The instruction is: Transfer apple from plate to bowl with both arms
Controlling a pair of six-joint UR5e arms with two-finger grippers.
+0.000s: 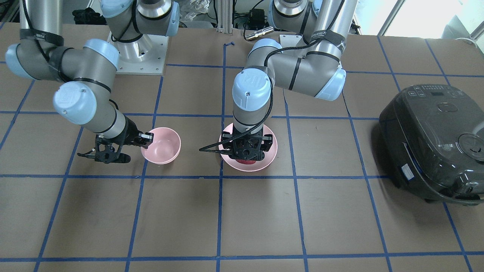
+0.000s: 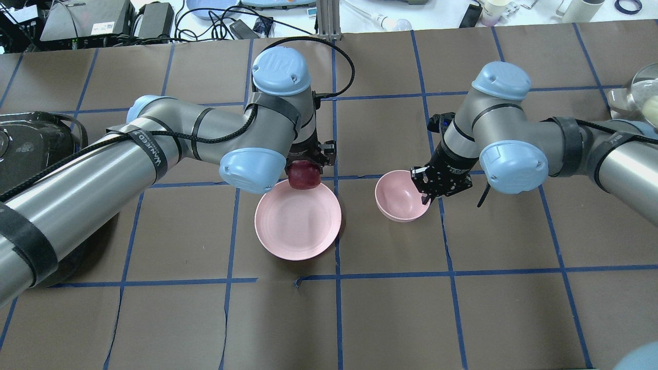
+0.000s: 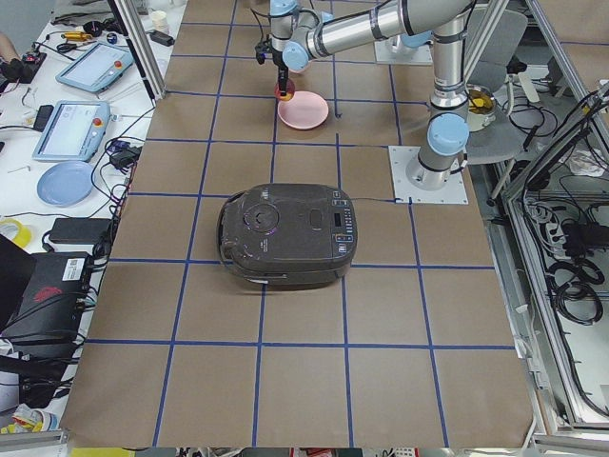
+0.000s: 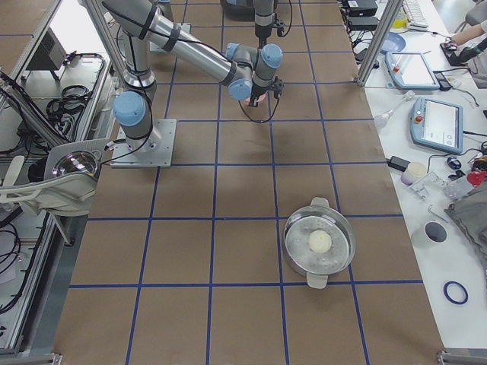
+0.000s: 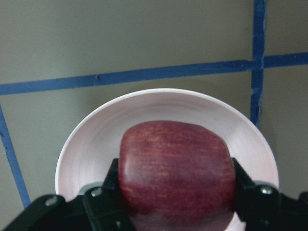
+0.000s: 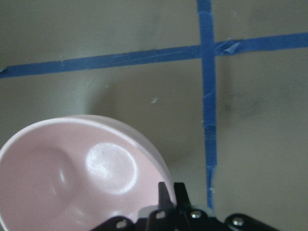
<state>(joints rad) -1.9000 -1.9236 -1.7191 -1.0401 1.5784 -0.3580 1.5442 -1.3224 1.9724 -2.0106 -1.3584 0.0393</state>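
The dark red apple (image 5: 175, 163) sits between the fingers (image 5: 107, 192) of my left gripper (image 2: 306, 170), which is shut on it. It hangs a little above the far part of the wide pink plate (image 2: 298, 226). In the front view only a sliver of the apple (image 1: 246, 162) shows under the gripper (image 1: 245, 155), over the plate (image 1: 271, 149). The small deep pink bowl (image 2: 398, 198) stands to the plate's right, slightly tilted. My right gripper (image 2: 424, 186) is shut on its rim. The right wrist view shows the bowl (image 6: 72, 173) with the fingertips (image 6: 167, 192) pinching its edge.
A black rice cooker (image 1: 435, 143) stands on the left arm's side of the table, and also shows in the overhead view (image 2: 25, 149). A steel pot (image 4: 319, 243) with a pale round object inside stands on the right arm's side. Blue tape lines grid the brown table.
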